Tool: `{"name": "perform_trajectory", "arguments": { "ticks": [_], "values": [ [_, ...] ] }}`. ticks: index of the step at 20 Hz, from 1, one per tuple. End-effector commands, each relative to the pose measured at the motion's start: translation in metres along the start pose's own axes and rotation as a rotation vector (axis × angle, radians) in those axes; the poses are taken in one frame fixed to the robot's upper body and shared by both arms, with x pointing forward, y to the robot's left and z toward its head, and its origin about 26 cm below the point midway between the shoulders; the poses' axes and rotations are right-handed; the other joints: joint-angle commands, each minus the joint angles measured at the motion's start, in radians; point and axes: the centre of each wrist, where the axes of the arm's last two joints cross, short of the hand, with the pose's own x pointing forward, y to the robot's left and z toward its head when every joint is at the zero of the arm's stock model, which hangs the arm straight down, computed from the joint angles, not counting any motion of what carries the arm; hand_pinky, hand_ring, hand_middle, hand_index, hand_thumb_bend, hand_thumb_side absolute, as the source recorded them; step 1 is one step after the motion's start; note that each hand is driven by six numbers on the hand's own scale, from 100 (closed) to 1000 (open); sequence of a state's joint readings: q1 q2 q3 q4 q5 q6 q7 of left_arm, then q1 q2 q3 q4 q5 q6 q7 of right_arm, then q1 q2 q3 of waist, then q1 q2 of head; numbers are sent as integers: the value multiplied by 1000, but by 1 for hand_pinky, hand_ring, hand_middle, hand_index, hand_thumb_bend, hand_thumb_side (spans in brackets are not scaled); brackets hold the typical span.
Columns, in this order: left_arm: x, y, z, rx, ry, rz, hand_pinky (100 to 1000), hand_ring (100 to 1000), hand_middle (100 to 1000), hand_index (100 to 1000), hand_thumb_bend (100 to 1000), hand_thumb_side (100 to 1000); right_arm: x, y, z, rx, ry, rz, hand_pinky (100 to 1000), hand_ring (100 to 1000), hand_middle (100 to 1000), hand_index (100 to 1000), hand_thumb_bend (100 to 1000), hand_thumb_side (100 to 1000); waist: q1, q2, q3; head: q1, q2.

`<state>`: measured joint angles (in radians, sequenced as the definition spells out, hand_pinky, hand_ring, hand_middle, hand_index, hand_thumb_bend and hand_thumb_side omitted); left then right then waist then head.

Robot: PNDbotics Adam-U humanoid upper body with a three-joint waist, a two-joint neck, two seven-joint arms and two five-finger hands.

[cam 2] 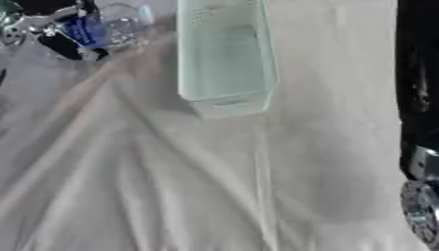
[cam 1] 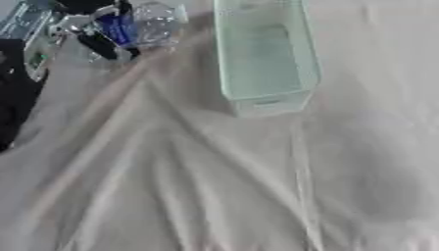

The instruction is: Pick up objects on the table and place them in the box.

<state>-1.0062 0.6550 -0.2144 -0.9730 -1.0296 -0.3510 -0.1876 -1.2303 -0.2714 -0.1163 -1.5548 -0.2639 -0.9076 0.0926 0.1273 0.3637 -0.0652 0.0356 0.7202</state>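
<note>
The carry step is judged to be in hand — a clear bottle (cam 1: 117, 29) with a blue label is seen gripped in the left hand (cam 1: 90, 32), up to the left of the box (cam 1: 266, 59). The fingers (cam 1: 101, 46) are curled round it, wide, with the clear part sticking out on the box side. The pale green box is seen lying open on the wrinkled cloth (cam 1: 214, 186), and nothing can be made out inside it. A sideways carry over the near rim is called for next, then a release — the fingers must be opened only once the object is above the opening. On the box's far right a dark arm (cam 2: 420, 98) is shown; its fingers cannot be told.
</note>
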Motion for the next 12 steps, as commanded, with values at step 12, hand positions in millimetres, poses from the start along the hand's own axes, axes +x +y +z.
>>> {"name": "perform_trajectory", "arguments": {
  "ticks": [12],
  "values": [
    [-33, 61, 23, 70, 60, -114, 100, 100, 482, 288, 234, 100, 2, -5, 11, 22, 33, 8, 676, 782, 838, 860, 100, 1000, 16, -64, 34, -17, 2]
  ]
}}
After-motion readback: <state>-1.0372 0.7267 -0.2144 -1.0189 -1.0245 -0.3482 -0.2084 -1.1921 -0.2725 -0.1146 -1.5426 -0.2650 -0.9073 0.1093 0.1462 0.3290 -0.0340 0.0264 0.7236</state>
